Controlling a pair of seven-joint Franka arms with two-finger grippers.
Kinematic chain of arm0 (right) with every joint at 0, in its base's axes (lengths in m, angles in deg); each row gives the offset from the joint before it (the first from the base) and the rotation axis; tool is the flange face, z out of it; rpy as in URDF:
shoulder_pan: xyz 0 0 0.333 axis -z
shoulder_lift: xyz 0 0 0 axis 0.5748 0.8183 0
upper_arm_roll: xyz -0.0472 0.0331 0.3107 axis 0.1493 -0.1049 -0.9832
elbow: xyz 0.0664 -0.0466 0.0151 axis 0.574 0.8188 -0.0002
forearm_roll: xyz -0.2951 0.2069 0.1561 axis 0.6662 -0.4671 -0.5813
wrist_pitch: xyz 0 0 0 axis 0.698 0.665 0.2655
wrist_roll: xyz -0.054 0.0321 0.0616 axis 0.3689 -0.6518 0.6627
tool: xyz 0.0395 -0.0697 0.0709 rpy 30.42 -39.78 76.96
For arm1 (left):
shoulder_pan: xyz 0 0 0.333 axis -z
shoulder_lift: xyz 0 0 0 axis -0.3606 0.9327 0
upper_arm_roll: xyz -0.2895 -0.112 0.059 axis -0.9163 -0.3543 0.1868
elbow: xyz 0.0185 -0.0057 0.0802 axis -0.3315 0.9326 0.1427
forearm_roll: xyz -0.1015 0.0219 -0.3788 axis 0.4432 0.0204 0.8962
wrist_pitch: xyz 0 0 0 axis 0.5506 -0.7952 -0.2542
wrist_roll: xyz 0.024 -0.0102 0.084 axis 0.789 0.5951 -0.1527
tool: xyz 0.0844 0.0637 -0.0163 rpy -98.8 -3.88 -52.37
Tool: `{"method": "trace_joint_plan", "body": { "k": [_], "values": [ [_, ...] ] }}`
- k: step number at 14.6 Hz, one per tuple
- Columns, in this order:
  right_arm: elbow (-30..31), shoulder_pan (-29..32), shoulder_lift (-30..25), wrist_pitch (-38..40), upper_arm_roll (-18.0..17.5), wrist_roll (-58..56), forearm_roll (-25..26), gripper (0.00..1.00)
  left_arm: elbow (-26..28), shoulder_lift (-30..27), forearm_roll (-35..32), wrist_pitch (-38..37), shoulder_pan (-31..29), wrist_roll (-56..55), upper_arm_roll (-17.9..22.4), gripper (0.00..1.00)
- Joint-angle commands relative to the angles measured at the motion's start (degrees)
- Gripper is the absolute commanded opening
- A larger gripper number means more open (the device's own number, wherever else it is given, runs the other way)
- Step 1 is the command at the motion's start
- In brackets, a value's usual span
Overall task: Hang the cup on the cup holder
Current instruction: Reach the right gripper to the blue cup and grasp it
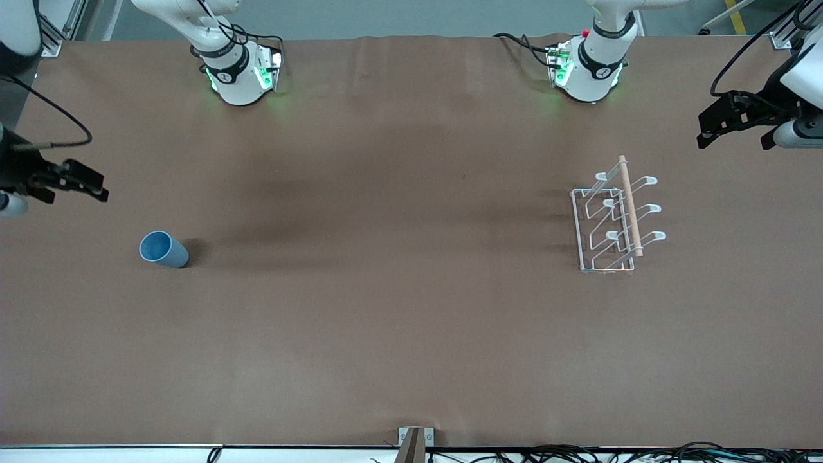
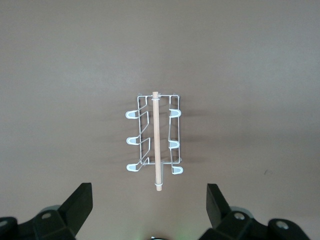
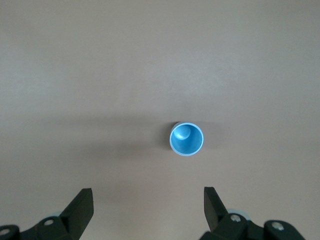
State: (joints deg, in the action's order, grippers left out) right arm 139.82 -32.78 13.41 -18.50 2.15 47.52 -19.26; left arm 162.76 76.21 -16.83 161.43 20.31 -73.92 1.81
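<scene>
Brown matte covering spreads over the whole table (image 1: 398, 321), with both arm bases standing along its farthest edge. Toward the right arm's end, the cup (image 1: 163, 249) stands upright on the table with its mouth up. The right wrist view looks straight down into its darker blue inside (image 3: 186, 139). The right gripper (image 1: 82, 183) hangs in the air over the table's edge at that end, its jaws spread wide and holding nothing. In the right wrist view its two black fingers (image 3: 80, 206) frame the lower corners, and the cup lies well clear of them, ahead of the gap and a little toward one finger rather than centred.

Toward the left arm's end sits the cup holder (image 1: 611, 222), its white wire base flat on the table, looped prongs angling out on both sides and the wooden rod (image 1: 629, 204) running along its top. The left gripper (image 1: 736, 125) hovers over the table edge at that end, also wide open and empty. In the left wrist view the cup holder (image 2: 155, 142) lies ahead of its fingers (image 2: 77, 205), roughly in line with the gap between them, not touching.
</scene>
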Motion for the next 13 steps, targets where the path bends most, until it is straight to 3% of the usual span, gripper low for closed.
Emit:
{"method": "trace_joint_plan", "body": {
  "k": [1,10,13],
  "values": [
    [8.1,2.3,0.2,-8.5,-0.3,0.1,-0.3,0.97,-1.3,0.4,0.7,-0.6,-0.4,0.4,-0.1,1.00],
    [19.2,6.1,9.8,-25.9,-0.3,-0.3,0.0,0.97,-1.3,0.5,0.6,-0.6,-0.4,0.4,0.0,1.00],
    [19.4,7.2,12.9,-26.4,-0.3,-0.6,0.0,0.97,-1.3,0.5,0.7,-0.6,-0.4,0.3,-0.1,1.00]
  ]
}}
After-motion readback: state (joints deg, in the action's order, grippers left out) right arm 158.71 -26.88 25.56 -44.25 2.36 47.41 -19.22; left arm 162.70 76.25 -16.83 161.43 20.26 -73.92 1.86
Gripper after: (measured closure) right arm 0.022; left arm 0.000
